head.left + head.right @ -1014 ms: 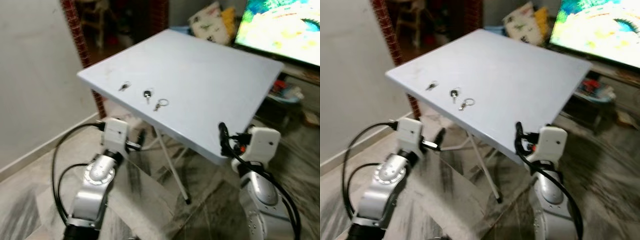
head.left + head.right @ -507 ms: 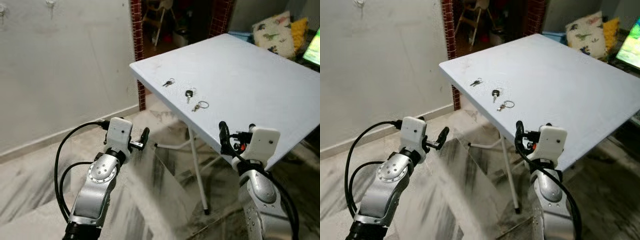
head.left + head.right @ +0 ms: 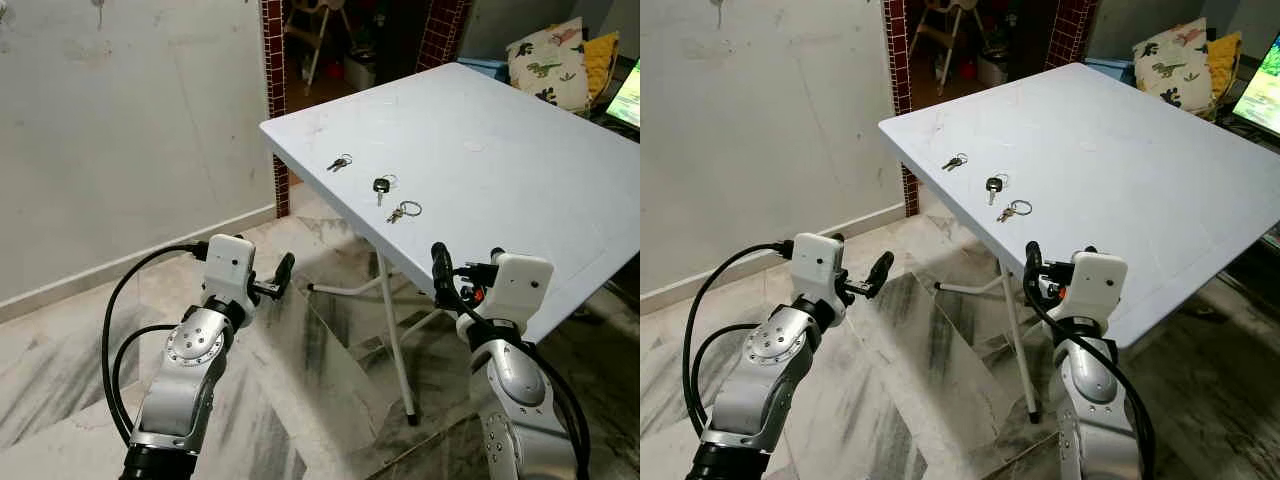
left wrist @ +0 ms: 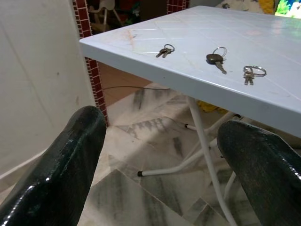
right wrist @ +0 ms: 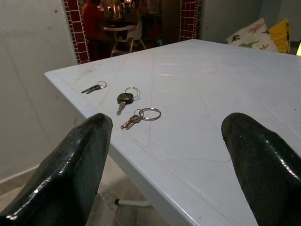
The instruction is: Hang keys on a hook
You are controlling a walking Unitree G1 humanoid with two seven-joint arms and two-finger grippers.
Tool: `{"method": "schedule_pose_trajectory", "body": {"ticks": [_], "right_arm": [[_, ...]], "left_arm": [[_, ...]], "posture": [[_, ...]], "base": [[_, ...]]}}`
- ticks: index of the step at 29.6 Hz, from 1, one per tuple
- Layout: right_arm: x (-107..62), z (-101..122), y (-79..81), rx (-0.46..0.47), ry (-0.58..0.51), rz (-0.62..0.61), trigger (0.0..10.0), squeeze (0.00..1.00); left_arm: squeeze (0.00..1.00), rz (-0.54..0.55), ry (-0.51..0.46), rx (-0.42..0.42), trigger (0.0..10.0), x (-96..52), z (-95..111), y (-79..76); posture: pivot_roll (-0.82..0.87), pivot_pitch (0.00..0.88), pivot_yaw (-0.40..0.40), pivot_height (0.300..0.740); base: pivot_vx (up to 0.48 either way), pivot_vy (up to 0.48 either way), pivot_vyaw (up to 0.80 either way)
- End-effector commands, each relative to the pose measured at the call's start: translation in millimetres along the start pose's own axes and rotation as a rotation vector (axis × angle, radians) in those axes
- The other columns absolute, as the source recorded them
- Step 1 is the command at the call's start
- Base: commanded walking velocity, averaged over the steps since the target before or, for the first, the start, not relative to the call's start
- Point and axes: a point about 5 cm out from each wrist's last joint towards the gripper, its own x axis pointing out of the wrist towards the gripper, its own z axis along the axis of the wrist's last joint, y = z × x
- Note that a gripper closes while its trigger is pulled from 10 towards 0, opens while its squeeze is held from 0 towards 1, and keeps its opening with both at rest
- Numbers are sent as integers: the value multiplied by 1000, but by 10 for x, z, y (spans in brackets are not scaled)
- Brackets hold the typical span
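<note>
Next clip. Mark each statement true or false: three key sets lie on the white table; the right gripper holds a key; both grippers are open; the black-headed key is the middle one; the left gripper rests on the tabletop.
Three key sets lie on the white table: true.
The right gripper holds a key: false, it is empty.
Both grippers are open: true.
The black-headed key lies between the small key pair and the ringed keys: true.
The left gripper rests on the tabletop: false, it hangs over the floor beside the table.

A square white plastic folding table [image 3: 500,150] stands on a grey-veined marble floor [image 3: 60,370]. Beside it rises a plain off-white wall [image 3: 130,130], ending at a red brick-tiled pillar [image 3: 274,60]. Beyond the table lies a dinosaur-print cushion [image 3: 548,62].
</note>
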Motion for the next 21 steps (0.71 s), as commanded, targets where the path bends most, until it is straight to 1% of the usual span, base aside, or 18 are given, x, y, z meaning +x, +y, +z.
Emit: {"method": "schedule_pose_trajectory", "body": {"ticks": [1,5,11,16,21], "right_arm": [[-1,-16,0,-5,4,-2,10000,0],[-3,-28,29,-18,10,15,10000,0],[-12,-45,56,-29,19,37,10000,0],[0,-5,87,-59,-4,64,10000,0],[9,-14,89,-59,-2,67,10000,0]], "left_arm": [[0,-1,-5,-8,10000,-14,10,18],[0,-7,-2,-23,10000,-26,1,1],[0,-16,3,-37,10000,-38,-16,-22],[0,-21,3,-38,10000,-33,-15,-30],[0,-24,1,-39,10000,-27,-17,-37]], "posture": [[58,26,-52,740],[58,25,-56,740],[57,25,-60,740],[57,22,-61,740],[58,14,-63,740]], "base": [[0,0,0],[0,0,0],[291,0,0],[309,0,0],[311,0,0]]}}
